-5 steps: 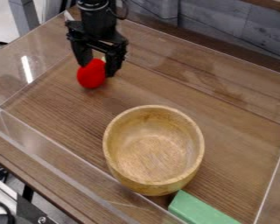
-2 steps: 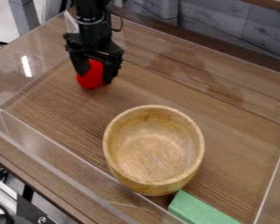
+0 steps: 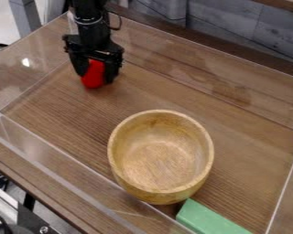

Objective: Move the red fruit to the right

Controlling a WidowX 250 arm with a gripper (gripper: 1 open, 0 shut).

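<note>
The red fruit (image 3: 96, 75) is a small bright red rounded toy lying on the wooden tabletop at the upper left. My black gripper (image 3: 95, 71) points straight down over it and stands open, one finger on each side of the fruit. The fingers straddle the fruit low near the table; I cannot tell whether they touch it. The arm above partly hides the fruit's top.
A large wooden bowl (image 3: 124, 160) sits at the centre front. A flat green block (image 3: 216, 220) lies at the bottom edge to its right. Clear plastic walls (image 3: 39, 146) ring the work area.
The gripper has come down and shifted left, from just above and beside the fruit to straddling it. The fruit has shifted slightly toward the back.
</note>
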